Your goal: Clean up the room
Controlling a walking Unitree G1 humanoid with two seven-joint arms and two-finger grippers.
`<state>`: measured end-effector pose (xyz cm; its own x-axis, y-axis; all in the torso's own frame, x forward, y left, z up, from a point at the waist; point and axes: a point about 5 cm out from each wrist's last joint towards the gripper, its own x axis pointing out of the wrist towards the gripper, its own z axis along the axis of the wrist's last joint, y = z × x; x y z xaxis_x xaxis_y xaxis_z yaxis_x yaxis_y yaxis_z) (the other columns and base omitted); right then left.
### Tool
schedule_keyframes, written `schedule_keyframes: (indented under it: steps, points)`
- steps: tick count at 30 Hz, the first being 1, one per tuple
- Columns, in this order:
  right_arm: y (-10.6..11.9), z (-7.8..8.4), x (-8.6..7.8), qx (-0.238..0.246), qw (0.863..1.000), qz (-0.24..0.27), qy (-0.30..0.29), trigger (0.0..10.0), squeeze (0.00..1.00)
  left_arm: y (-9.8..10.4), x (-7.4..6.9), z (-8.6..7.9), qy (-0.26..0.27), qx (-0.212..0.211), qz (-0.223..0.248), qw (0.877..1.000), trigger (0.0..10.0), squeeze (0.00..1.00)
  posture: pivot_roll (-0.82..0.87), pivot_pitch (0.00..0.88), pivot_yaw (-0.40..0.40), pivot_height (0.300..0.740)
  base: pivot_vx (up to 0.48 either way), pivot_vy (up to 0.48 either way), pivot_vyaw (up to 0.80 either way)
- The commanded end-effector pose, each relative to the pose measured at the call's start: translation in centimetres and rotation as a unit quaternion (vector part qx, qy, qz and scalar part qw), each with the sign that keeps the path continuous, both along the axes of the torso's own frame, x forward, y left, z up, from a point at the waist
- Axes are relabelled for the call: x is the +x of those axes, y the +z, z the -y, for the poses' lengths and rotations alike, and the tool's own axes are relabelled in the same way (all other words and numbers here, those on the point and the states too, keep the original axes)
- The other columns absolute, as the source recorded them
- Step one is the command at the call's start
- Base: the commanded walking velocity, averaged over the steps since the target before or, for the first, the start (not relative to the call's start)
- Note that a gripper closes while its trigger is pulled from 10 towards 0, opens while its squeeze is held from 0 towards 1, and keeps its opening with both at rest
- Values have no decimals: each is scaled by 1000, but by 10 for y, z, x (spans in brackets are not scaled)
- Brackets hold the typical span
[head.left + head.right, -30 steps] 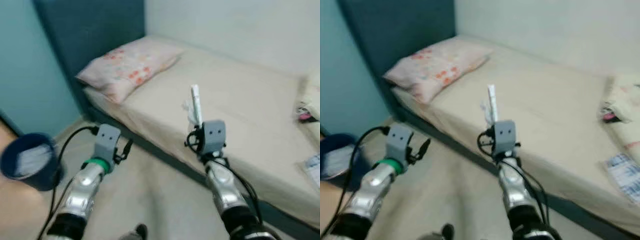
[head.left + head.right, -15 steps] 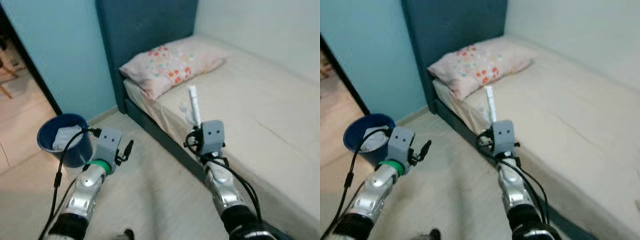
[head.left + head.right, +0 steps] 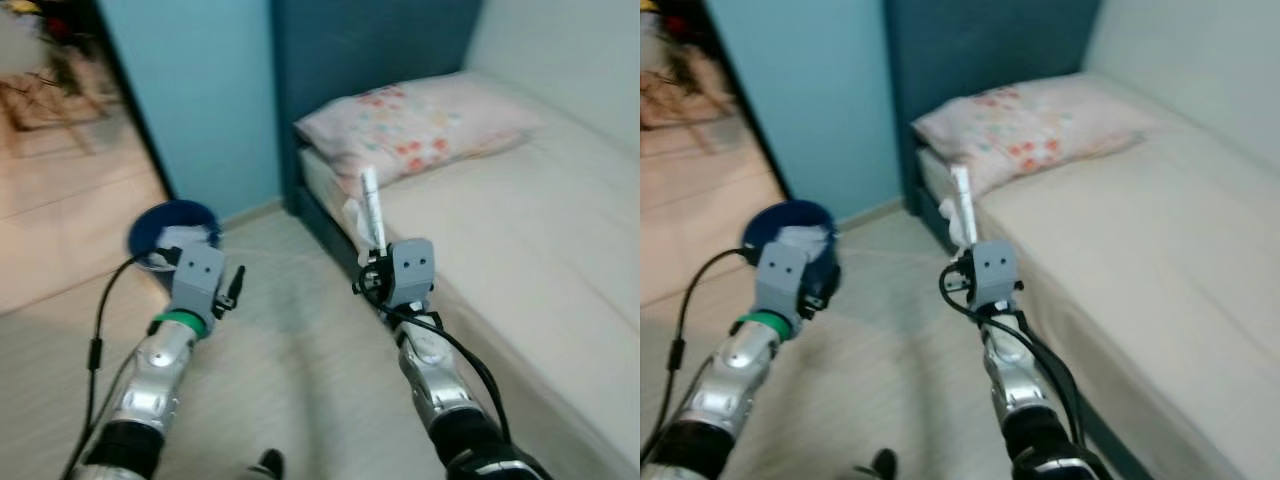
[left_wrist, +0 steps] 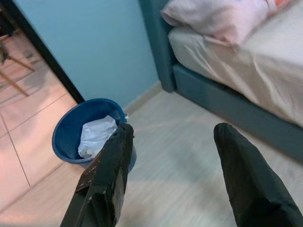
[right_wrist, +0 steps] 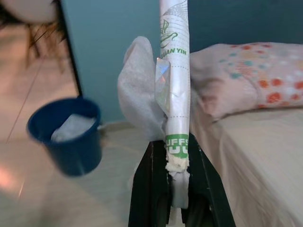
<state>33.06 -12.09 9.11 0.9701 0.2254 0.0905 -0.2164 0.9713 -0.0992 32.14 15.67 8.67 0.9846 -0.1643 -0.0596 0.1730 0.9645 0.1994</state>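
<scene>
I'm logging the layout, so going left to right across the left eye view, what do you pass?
Blue bin → left gripper → wrapper in the right gripper → pillow on the bed.

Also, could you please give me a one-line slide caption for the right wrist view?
Right tool shut on an upright white wrapper, with the blue bin on the floor and a floral pillow beyond.
</scene>
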Motion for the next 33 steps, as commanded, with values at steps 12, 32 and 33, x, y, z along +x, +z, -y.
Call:
schedule_keyframes:
  steps: [12, 32, 33]
  points:
    - [-6, -17, -5, 22, 998, -23, 51, 10000, 0, -6, -1, -10, 29, 16, -11, 999, 10000, 0, 34, 35, 53, 726, 438, 0, 321]
    - [-8, -18, -6, 19, 997, -32, 71, 10000, 0, -8, 1, -10, 34, 21, -11, 999, 10000, 0, 39, 30, 52, 726, 453, 0, 334]
    - [-8, -18, -6, 19, 997, -34, 70, 10000, 0, -8, 1, -10, 34, 21, -11, 999, 10000, 0, 39, 30, 52, 726, 450, 0, 0]
